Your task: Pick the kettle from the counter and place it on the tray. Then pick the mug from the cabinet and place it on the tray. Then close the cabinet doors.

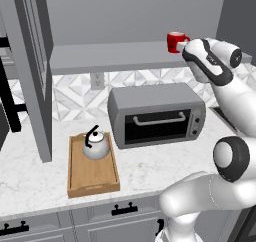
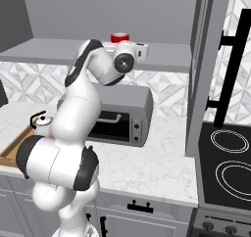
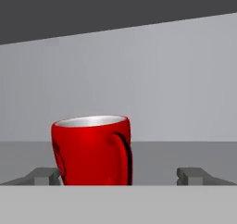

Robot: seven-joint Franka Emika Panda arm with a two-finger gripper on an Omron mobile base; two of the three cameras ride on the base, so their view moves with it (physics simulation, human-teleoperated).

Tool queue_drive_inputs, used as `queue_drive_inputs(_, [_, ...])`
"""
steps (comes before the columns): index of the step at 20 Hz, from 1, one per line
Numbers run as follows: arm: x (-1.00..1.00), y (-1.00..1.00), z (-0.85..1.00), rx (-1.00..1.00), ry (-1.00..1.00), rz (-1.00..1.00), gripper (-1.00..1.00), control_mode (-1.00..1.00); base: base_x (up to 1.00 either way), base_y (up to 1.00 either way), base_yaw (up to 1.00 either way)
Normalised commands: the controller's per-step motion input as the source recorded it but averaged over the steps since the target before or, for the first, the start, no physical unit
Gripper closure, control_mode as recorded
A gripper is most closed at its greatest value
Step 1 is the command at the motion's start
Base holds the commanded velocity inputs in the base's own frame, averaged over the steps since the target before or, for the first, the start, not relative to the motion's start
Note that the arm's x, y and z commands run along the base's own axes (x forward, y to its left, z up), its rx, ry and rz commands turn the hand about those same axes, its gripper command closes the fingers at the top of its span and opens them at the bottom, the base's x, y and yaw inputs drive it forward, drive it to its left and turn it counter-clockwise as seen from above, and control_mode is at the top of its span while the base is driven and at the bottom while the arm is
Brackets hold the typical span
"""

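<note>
Mug [image 3: 90, 150] stands on the cabinet [image 1: 120, 56] shelf (base cut off) between the wide-open, empty hand [image 3: 118, 176]

A kitchen: marble counter [image 1: 150, 168], toaster oven [image 1: 156, 114], stovetop [image 2: 228, 167], wall cabinet [image 1: 115, 56].

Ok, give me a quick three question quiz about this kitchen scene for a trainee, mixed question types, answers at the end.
1. True or false: the kettle sits on the tray.
2. Where does the mug stand? A) on the cabinet shelf B) on the tray C) on the toaster oven
3. Fill in: the hand's jaws are ____, with the mug between them.

Key: 1 true; 2 A; 3 open.
</note>
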Motion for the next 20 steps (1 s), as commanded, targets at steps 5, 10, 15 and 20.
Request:
queue_drive_inputs(5, [0.20, 0.00, 0.00, 0.00, 0.00, 0.09, -1.00, -1.00, 0.00, 0.00, 0.00])
queue_drive_inputs(10, [0.08, 0.09, 0.00, 0.00, 0.00, 0.11, -1.00, -1.00, 0.00, 0.00, 0.00])
queue_drive_inputs(15, [0.01, 0.26, 0.00, 0.00, 0.00, 0.08, 1.00, -1.00, 0.00, 0.00, 0.00])
queue_drive_inputs(20, [0.00, 0.09, 0.00, 0.00, 0.00, 0.01, 1.00, -1.00, 0.00, 0.00, 0.00])
